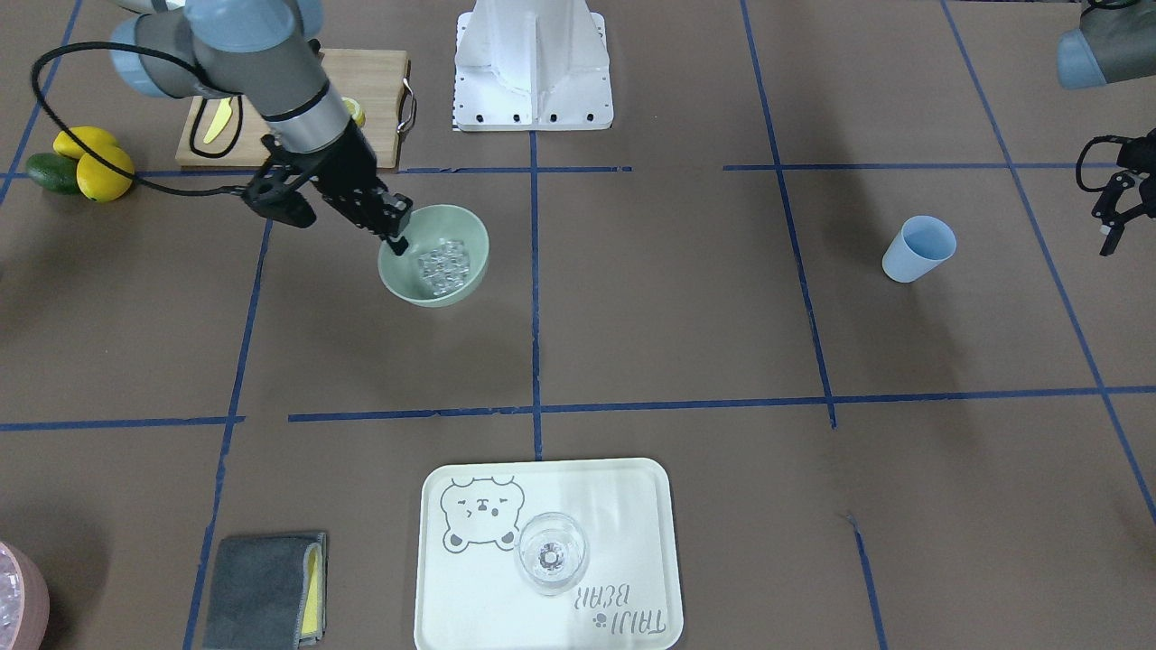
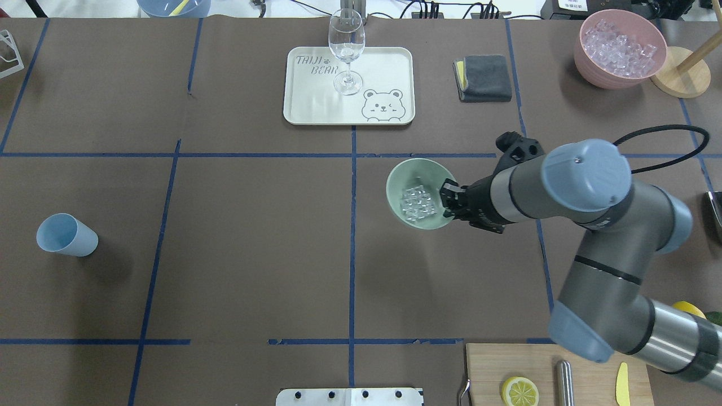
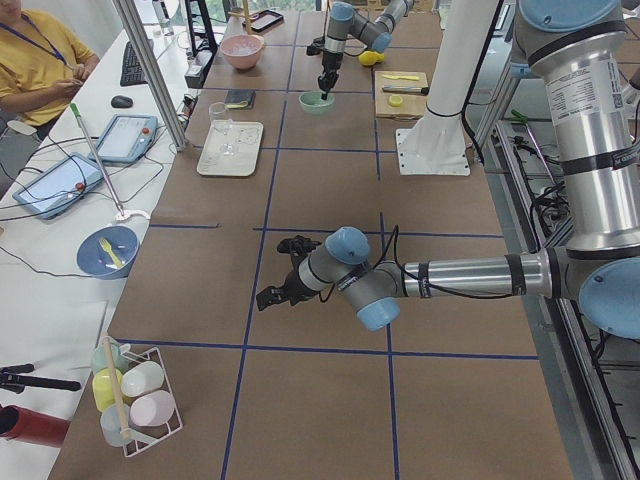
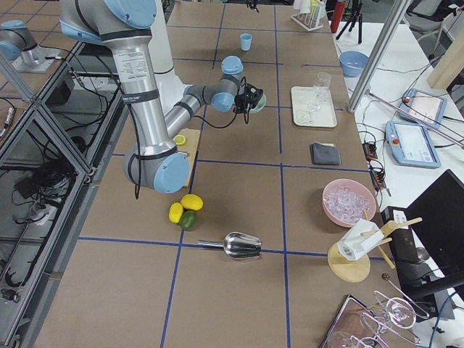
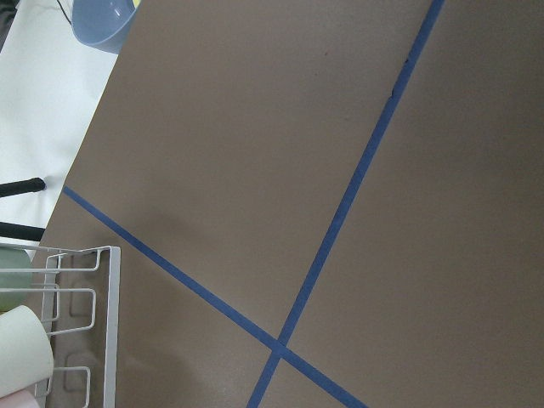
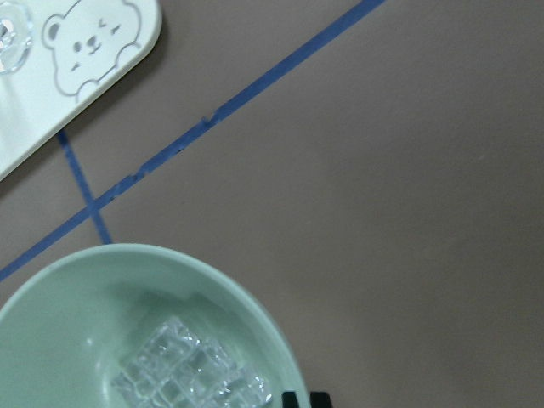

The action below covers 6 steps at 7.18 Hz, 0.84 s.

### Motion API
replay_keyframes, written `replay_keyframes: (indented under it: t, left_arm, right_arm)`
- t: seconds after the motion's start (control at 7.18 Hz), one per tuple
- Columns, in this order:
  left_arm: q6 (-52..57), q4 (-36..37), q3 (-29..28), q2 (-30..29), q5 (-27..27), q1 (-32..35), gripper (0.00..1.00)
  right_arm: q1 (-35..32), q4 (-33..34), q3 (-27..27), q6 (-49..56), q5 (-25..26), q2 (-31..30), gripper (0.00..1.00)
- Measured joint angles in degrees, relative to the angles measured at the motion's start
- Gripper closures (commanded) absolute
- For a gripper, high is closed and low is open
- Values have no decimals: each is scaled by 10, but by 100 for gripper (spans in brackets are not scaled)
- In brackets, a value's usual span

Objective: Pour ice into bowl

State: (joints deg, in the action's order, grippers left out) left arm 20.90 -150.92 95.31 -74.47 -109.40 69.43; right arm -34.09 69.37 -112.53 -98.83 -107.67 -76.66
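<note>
Clear glossy ice cubes (image 2: 418, 203) already in the pale sage-green round bowl (image 2: 414, 169), rim pinched by right gripper (image 1: 397, 239) fingers. Next, probably: letting go gently, no tipping.

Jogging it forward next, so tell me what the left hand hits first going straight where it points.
Most likely the bare brown table, near the blue tape crossing. The left hand has nothing else ahead in its wrist view. The wire rack sits off to one side. Distance is unclear.
</note>
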Motion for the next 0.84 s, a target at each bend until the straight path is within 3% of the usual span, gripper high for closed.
replay_keyframes:
  t: [0.14,0.42,0.84]
  left_arm:
    - [-1,-2,1,0,-3,0,0]
    - [-2,-8,2,1,-11,0,0]
    - [-13,-11,3,2,-13,0,0]
  right_arm:
    - [-20,-17,-9,57,-7,-60,100]
    - [-77,-128,11,166,-39,-184,100]
    - [-194,-281,126,311,-154,-260,100]
